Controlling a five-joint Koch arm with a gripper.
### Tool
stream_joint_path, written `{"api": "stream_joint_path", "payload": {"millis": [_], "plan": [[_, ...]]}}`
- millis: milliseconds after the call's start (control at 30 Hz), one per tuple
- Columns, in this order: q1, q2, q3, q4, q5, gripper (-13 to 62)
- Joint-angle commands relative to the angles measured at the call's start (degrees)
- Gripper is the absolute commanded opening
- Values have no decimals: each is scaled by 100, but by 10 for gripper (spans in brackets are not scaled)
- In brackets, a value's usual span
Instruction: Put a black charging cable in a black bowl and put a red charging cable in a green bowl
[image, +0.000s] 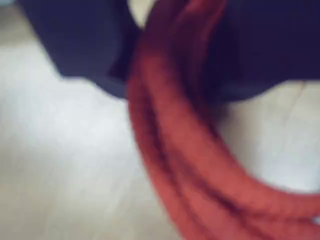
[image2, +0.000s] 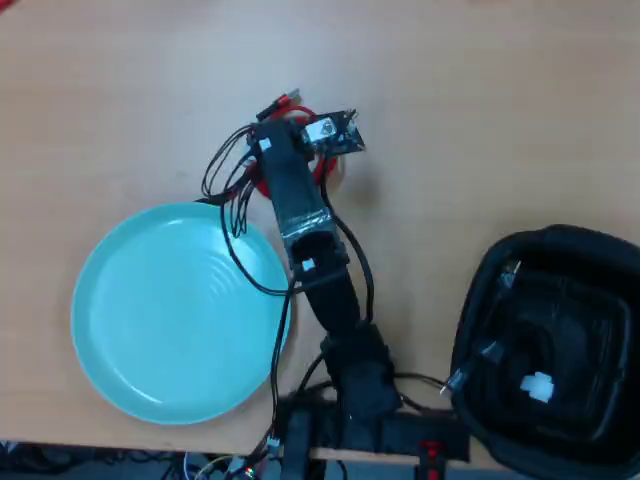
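Note:
The red charging cable (image: 170, 150) fills the blurred wrist view, its coil running up between the two dark jaws of my gripper (image: 175, 55), which is shut on it. In the overhead view my gripper (image2: 297, 132) is over the table just beyond the green bowl (image2: 170, 310), and the red charging cable's plug ends (image2: 283, 102) stick out past it. The black bowl (image2: 560, 245) stands at the right near the front edge. The black charging cable (image2: 537, 385) lies inside it, its white tie showing.
The arm's base (image2: 355, 400) stands at the table's front edge between the two bowls. Loose black robot wires (image2: 235, 195) hang from the arm over the green bowl's rim. Bare wooden table (image2: 480, 110) lies behind and to the right.

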Motion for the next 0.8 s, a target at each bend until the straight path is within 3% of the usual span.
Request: {"api": "stream_joint_path", "payload": {"millis": [0, 767], "plan": [[-97, 694, -703, 114, 132, -74], [-483, 1354, -3516, 141, 114, -74]]}}
